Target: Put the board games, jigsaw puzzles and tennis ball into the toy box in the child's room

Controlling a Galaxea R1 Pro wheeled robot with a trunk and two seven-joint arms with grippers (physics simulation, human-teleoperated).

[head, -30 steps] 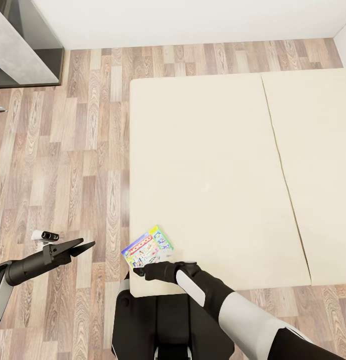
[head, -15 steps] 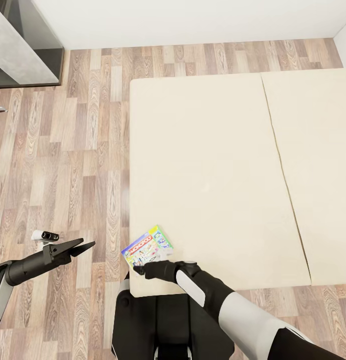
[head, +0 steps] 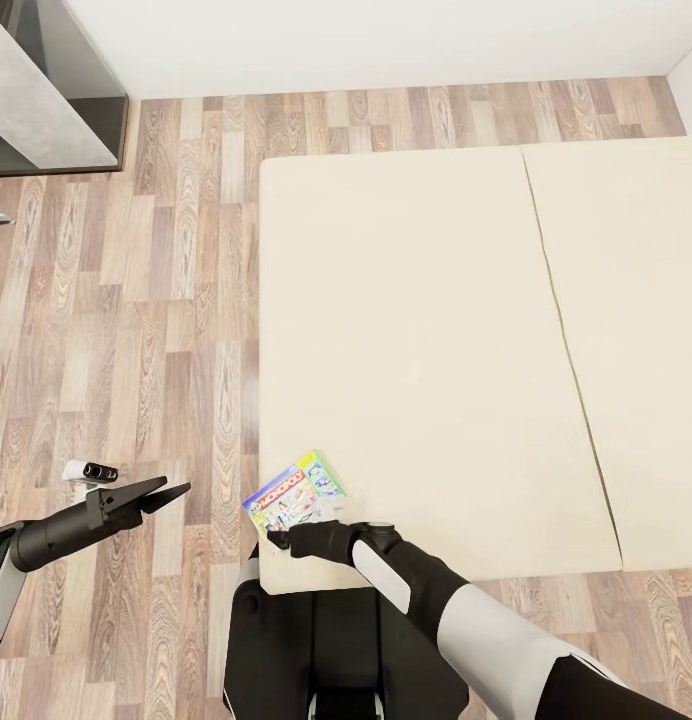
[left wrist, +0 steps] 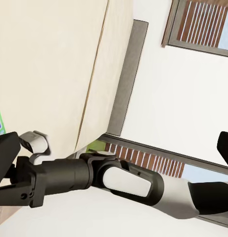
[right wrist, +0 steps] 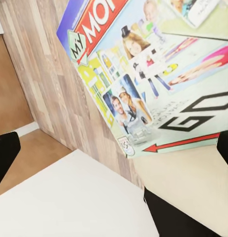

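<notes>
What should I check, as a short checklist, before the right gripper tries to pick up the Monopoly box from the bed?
1. Target found: the Monopoly box lies flat near the bed's near left corner. Ok.
2. Right gripper at the box: it sits at the box's near edge. Ok.
3. Jaws open: in the right wrist view the fingertips stand wide apart at the picture's sides. Ok.
4. Box between the jaws: grip depth over the edge is unclear. Cannot tell.
5. Left gripper out of the way: open, over the floor, apart from the box. Ok.
6. Second board game located: not yet. Not ok.
</notes>
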